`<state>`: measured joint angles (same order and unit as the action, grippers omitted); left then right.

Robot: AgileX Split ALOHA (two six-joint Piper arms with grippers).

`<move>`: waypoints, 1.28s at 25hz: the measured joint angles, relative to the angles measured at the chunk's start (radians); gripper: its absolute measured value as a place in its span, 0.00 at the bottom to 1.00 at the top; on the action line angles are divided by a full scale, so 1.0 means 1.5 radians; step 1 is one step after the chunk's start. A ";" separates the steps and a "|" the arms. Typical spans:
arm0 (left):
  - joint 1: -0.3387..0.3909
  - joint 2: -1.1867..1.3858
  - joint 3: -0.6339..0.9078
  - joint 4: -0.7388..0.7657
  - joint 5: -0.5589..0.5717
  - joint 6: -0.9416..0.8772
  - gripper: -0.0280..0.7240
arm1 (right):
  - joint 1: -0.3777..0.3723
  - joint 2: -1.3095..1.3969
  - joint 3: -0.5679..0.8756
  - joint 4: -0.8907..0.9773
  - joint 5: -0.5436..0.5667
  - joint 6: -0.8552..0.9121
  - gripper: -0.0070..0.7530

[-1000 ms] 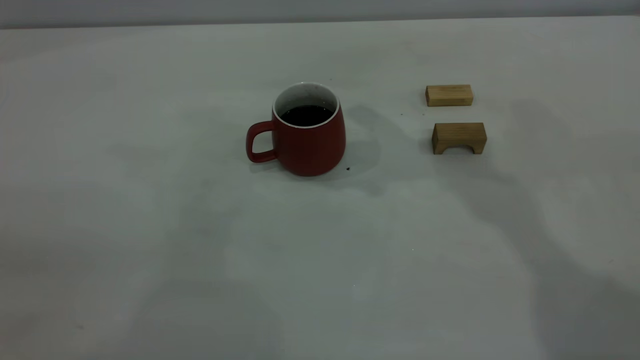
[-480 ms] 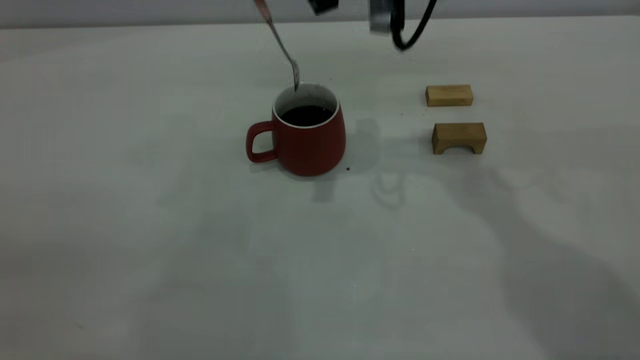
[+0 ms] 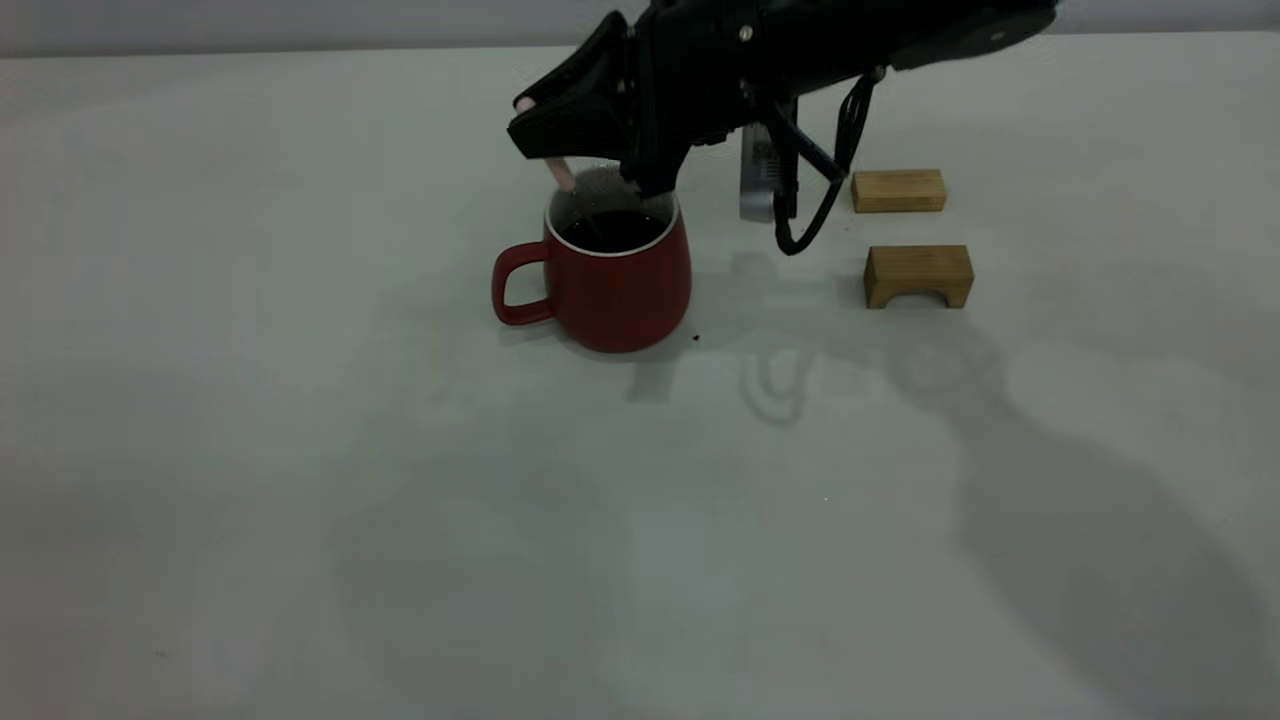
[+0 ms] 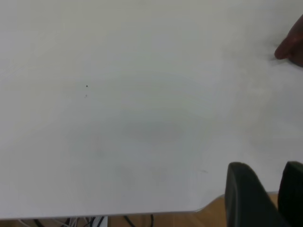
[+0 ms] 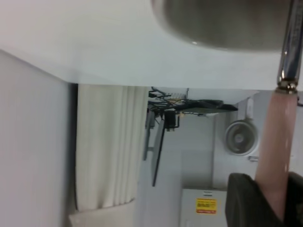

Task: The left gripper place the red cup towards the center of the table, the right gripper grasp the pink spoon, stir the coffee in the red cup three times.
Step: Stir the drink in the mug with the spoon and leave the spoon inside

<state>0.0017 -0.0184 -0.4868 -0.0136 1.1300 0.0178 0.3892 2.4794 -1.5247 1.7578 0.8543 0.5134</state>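
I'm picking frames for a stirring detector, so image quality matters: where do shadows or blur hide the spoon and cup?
Exterior view: dim; broad arm shadows lie across the table; the right gripper covers most of the pink spoon over the red cup. Right wrist view: the spoon's handle is close and soft-edged. Left wrist view: only a blurred red sliver of cup at the frame's edge.

a yellow label point(image 5: 206, 205) (on a white box) is unreadable.

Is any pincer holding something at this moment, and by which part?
The right pincer holds the pink spoon by its pink handle, above the red cup. The left one holds nothing visible.
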 joint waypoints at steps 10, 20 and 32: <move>0.000 0.000 0.000 0.000 0.000 0.001 0.36 | -0.034 0.001 -0.014 -0.079 0.006 0.133 0.21; 0.000 0.000 0.000 0.000 0.000 0.001 0.36 | -0.012 0.001 -0.014 -0.023 0.033 0.020 0.21; 0.000 0.000 0.000 0.000 0.000 0.001 0.36 | -0.047 0.001 -0.014 -0.107 0.054 0.145 0.21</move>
<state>0.0017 -0.0186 -0.4868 -0.0136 1.1300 0.0188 0.3192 2.4807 -1.5463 1.5978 0.9349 0.7312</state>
